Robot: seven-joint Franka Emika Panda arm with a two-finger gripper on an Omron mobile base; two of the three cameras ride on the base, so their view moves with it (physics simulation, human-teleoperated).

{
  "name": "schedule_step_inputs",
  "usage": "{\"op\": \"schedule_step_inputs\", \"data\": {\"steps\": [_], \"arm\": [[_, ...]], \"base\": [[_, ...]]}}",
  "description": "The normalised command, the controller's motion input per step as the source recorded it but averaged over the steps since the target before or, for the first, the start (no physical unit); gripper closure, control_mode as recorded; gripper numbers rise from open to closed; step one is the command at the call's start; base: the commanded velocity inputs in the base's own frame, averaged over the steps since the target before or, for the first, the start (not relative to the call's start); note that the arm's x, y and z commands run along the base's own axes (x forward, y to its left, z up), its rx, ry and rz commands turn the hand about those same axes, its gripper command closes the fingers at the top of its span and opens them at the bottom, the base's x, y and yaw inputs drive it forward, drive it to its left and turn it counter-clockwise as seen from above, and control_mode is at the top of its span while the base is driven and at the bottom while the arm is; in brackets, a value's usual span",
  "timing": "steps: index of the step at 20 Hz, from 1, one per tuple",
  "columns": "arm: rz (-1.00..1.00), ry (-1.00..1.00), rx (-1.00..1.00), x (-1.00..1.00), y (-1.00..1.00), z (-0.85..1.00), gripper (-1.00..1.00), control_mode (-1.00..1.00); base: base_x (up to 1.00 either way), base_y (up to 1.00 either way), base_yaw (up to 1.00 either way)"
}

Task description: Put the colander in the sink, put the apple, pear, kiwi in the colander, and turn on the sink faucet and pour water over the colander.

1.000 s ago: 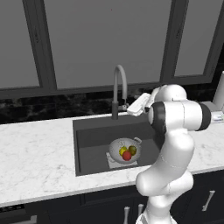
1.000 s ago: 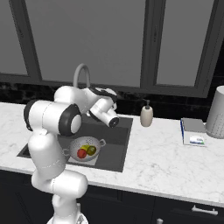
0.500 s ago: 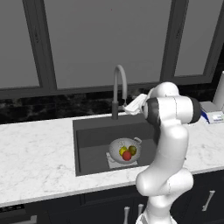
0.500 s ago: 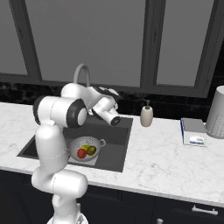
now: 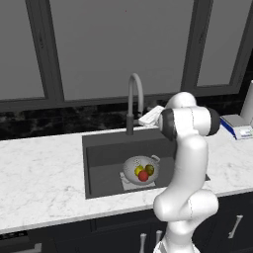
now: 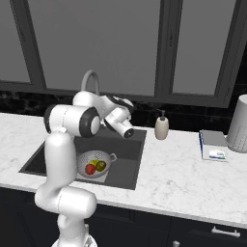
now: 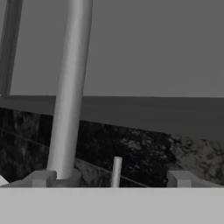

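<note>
**Tool spread beside the faucet, fruit in the colander**

The colander (image 5: 142, 169) sits in the sink (image 5: 104, 158), below and in front of the sink faucet (image 5: 134, 101), holding the apple (image 5: 143, 176), the pear (image 5: 139, 170) and the kiwi (image 5: 149, 170). The tool (image 7: 111, 178) is spread wide and empty, close to the faucet's upright pipe; the hand view alone shows a thin lever (image 7: 116, 171) beside that pipe. The right base view adds a soap dispenser (image 6: 161, 127) on the worktop (image 6: 178, 169), right of the faucet.
</note>
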Motion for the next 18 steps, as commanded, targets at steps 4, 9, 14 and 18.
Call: {"op": "schedule_step_inputs", "data": {"steps": [4, 9, 14, 18], "arm": [[0.00, 0.00, 0.05, 0.30, 0.00, -0.06, -1.00, -1.00], [-0.04, 0.00, 0.05, 0.27, 0.00, -0.09, -1.00, -1.00], [-0.05, 0.00, 0.04, 0.26, 0.00, -0.17, -1.00, -1.00], [-0.06, 0.00, 0.08, 0.23, -0.07, -0.03, 1.00, -1.00]], "base": [[0.00, 0.00, 0.00], [0.00, 0.00, 0.00], [0.00, 0.00, 0.00], [0.00, 0.00, 0.00]]}}
